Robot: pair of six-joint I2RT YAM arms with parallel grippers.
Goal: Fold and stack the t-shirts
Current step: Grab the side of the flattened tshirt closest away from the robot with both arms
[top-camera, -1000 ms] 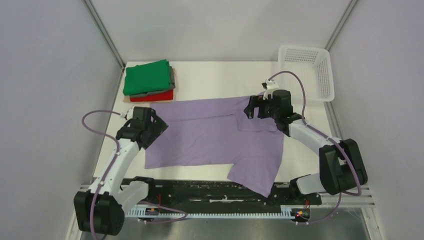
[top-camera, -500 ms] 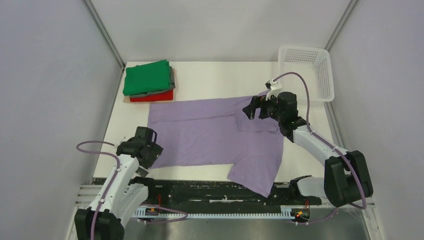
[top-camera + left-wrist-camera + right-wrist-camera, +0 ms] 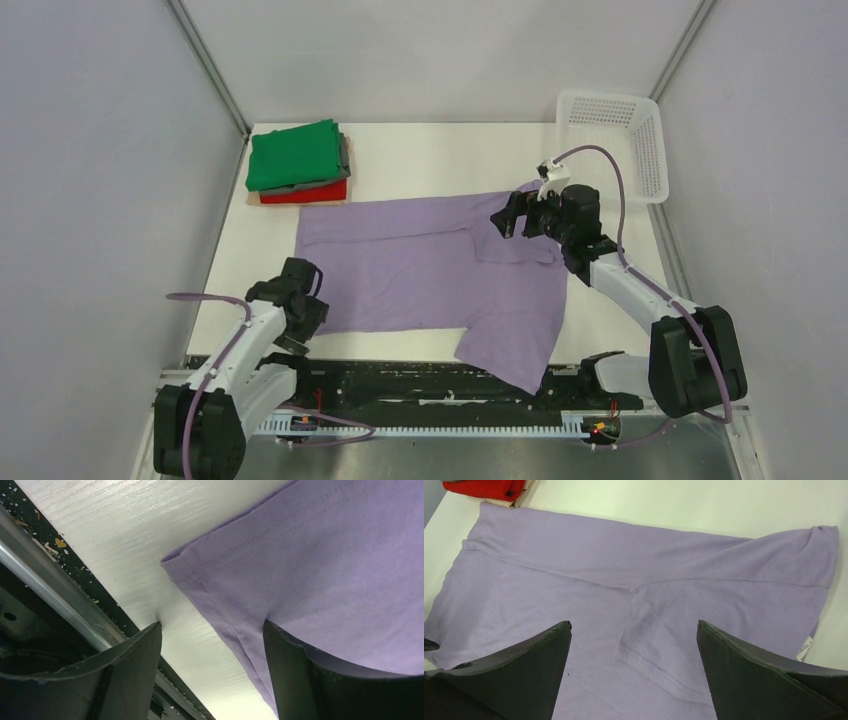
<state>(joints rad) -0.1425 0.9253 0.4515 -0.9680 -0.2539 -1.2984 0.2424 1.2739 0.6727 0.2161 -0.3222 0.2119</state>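
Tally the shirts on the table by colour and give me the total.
Lavender shirt: 1
Green shirt: 1
Grey shirt: 1
Red shirt: 1
Beige shirt: 1
Total: 5

Far-left corner: grey shirt [image 3: 346, 157] mostly hidden under green one [image 3: 293, 155]; red shirt [image 3: 489, 487] cut off by R-wrist view's top edge.

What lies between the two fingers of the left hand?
In the left wrist view, the open left hand straddles the lavender t-shirt at its hemmed corner: the cloth's edge and a strip of bare white table lie in the gap.
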